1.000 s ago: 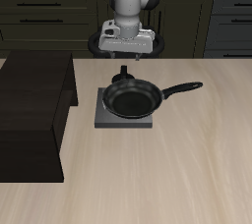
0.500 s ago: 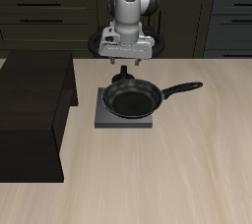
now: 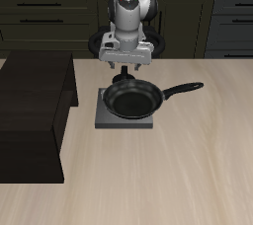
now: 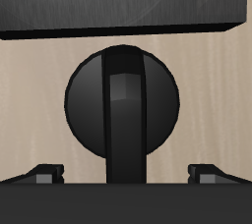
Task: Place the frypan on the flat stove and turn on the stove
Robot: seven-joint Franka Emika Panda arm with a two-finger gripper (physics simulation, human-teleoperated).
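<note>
The black frypan rests on the flat stove, covering the burner, with its long handle pointing out over the table. The stove's black round knob sits at the plate's back edge. My gripper hangs directly above this knob. In the wrist view the knob fills the centre, its raised bar running between my fingertips, which stand wide apart on either side without touching it. The gripper is open. The stove's grey edge lies beyond the knob.
A large dark brown box stands beside the stove. Dark cabinets run along the back, behind the robot's base.
The gripper has come down slightly toward the knob and turned a little about its axis. Frypan and stove have not moved.
</note>
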